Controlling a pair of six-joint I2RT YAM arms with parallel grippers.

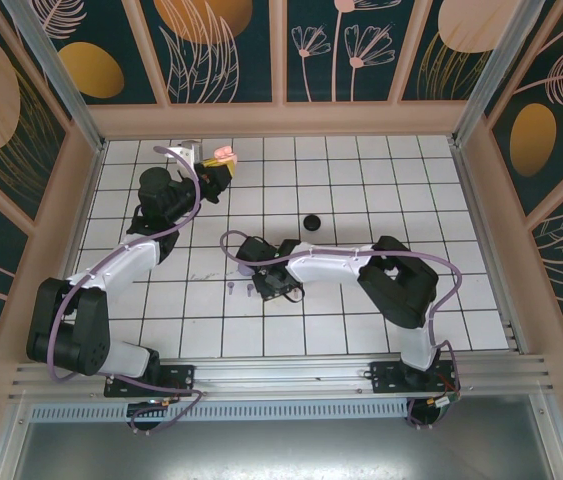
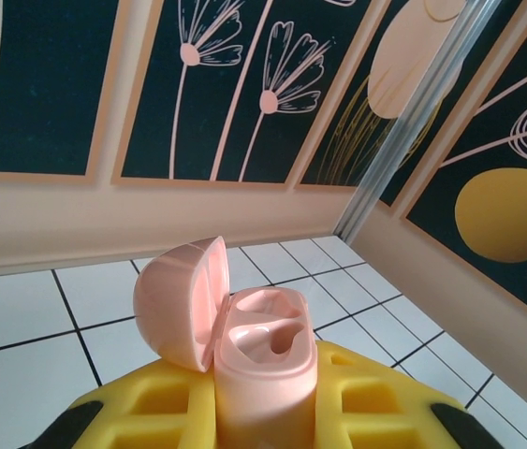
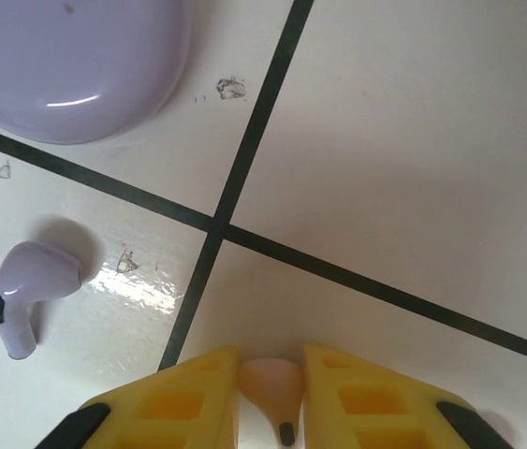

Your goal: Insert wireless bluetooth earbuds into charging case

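Both the left arm (image 1: 126,262) and the right arm (image 1: 326,268) pair white link shells with black joint housings, trail a lilac cable (image 1: 197,185) in loops, sit on black base plates (image 1: 151,380), and end in yellow gripper fingers (image 3: 174,407) moulded with rectangular pockets and black corners.

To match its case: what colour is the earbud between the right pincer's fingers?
The earbud is pink; the right wrist view shows it best.

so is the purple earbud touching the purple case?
Apart. The right wrist view shows the purple earbud lying below a black grout line and the purple case above it, with bare white tile between them.
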